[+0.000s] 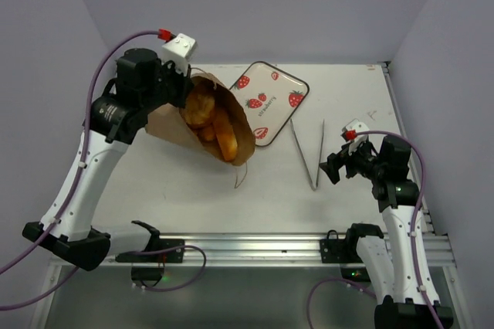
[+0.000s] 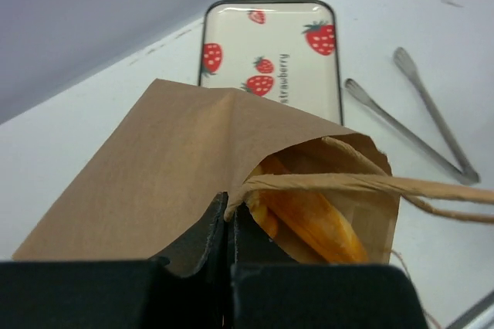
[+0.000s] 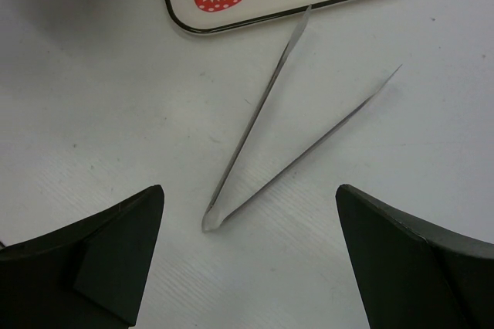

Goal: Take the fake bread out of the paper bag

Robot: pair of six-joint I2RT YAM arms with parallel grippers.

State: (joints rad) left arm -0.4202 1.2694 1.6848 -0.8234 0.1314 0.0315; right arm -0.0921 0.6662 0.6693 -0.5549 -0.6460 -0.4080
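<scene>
Holding the paper bag [image 1: 168, 125] pinched in my left gripper [image 2: 228, 217], fake bread [image 2: 315, 219] inside, I have my right gripper [image 3: 248, 194] spread over the surface [image 1: 177, 205].

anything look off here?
The paper bag is held tilted, its mouth high and facing the tray, with the left gripper shut on one wall. The fake bread is bunched at the mouth, with none on the table yet. The tray sits skewed to the table edges.

Metal tongs [image 1: 315, 178] lie beside the strawberry tray [image 1: 270, 91]
</scene>
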